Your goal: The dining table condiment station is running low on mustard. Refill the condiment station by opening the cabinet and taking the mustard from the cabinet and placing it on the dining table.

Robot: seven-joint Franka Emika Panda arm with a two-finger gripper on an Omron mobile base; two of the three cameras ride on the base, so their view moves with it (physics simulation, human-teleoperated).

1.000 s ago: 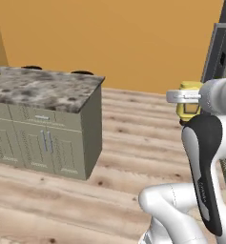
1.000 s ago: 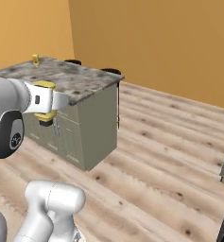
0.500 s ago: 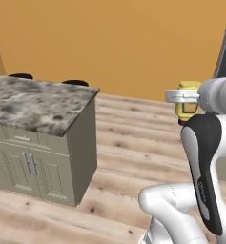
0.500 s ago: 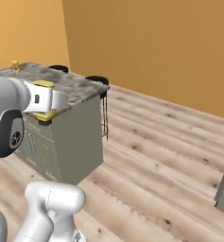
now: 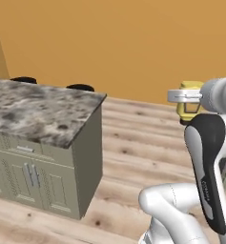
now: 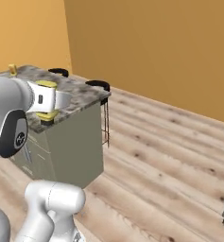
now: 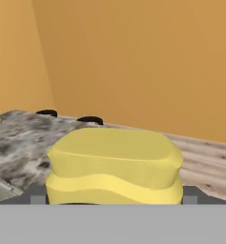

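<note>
Mustard (image 7: 114,164) in pincer (image 5: 190,106); dining table (image 5: 43,112) — marble; orange walls.

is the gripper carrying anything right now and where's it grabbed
Yes: the mustard sits in the gripper, clamped across its wide body; the fingers themselves are visible against it.

Mustard (image 7: 114,164) yellow; dining table (image 5: 43,112) top mottled grey-brown-white marble, base beige-green.

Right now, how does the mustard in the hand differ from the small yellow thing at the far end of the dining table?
The mustard is held off the floor in the hand; the small yellow thing stands on the dining table. The mustard is beside the table, the small thing at its far corner. Both are yellow.
</note>
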